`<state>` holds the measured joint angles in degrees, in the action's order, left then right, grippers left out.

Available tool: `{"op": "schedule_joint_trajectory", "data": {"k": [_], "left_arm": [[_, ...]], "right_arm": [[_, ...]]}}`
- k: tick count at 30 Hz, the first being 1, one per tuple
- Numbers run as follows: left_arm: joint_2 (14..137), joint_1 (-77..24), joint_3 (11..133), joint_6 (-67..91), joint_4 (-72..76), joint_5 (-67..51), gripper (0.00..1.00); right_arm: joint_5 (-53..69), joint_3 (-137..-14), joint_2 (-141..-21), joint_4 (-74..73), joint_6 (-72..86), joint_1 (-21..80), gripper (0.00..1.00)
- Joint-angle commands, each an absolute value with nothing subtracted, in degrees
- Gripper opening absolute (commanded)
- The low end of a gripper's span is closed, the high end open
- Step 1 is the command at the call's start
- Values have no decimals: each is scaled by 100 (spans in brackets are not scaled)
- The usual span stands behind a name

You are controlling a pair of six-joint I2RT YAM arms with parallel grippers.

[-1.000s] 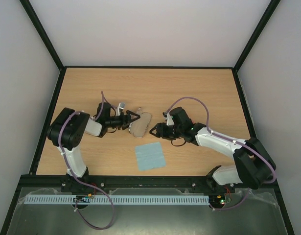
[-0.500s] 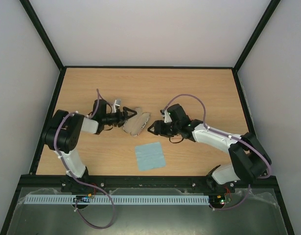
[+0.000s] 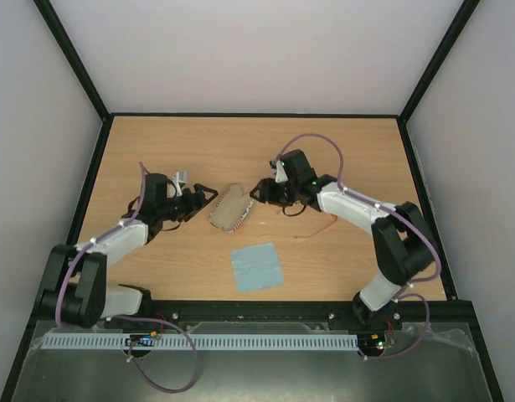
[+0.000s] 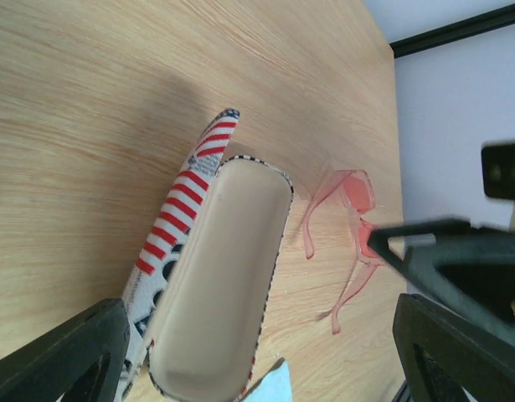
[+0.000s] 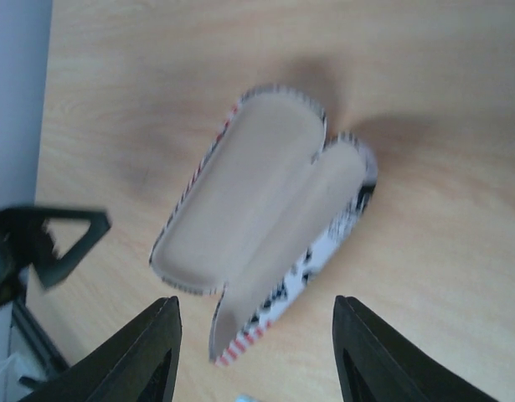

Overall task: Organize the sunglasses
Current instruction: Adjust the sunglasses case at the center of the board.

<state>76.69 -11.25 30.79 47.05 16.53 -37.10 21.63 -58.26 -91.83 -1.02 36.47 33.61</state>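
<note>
ok so the thing I'd worry about: the thin translucent red-orange sunglasses (image 4: 358, 194) are lying flat on the light wooden table (image 3: 240, 151) with both slim temple arms splayed open. That's an awkward pick. A frame that skinny gives the fingers almost nothing to bite on, so my guess is a pinch could just skate off and shove them along the wood. And unfolded like that, I doubt they'd drop neatly into the oblong stars-and-stripes case (image 3: 229, 209); they might bridge the rim or snag on the lid.

Second risk is the case itself. It's sitting open, beige lining up, and nothing is pinning it down. Any nudge from either side could probably spin it or flip the lid shut.

Jaws: the left gripper (image 3: 204, 195) is spread wide and empty, aimed at the case from the left. The right gripper (image 3: 259, 194) has its fingers apart too, nothing between them, facing the case from the other side.

Where the glasses are: on the table just beside the case, on the side away from the left jaws, so the case sits between. From the left wrist camera one right finger overlaps the frame, can't tell if it touches. The right wrist camera shows only the case, so the glasses seem to lie under or behind that hand, outside its gap. A careless sweep of that arm could drag them

The square light blue cloth (image 3: 257, 266) is nearer the arm bases, apart from it all
</note>
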Motion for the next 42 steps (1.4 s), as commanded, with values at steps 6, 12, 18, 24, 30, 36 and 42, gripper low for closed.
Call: {"op": "schedule_joint_trajectory", "data": {"k": [6, 12, 18, 24, 30, 36, 42], "left_arm": [[6268, -1406, 2389, 5116, 258, -2814, 65], [6227, -1421, 1964, 5290, 524, -2644, 58], [6504, -1538, 1873, 5368, 849, -2603, 57], [6352, -1532, 2185, 5221, 489, -2083, 57], [6800, -1571, 2724, 5182, 472, -2167, 57], [6353, -1818, 2559, 5416, 252, -2127, 57], [5894, -1990, 2122, 5673, 328, -2074, 46]], "right_arm": [[1930, -7395, -10751, -766, 3142, 3121, 43], [1778, -7184, -10593, -742, 3132, 3120, 42], [1564, -6924, -10323, -898, 2962, 3120, 41], [1561, -6400, -9733, -842, 2984, 3283, 41], [1415, -6073, -9357, -863, 3028, 3410, 41], [1402, -5780, -8832, -983, 3078, 3410, 40], [1373, -5047, -7913, -1145, 3206, 3410, 40]]}}
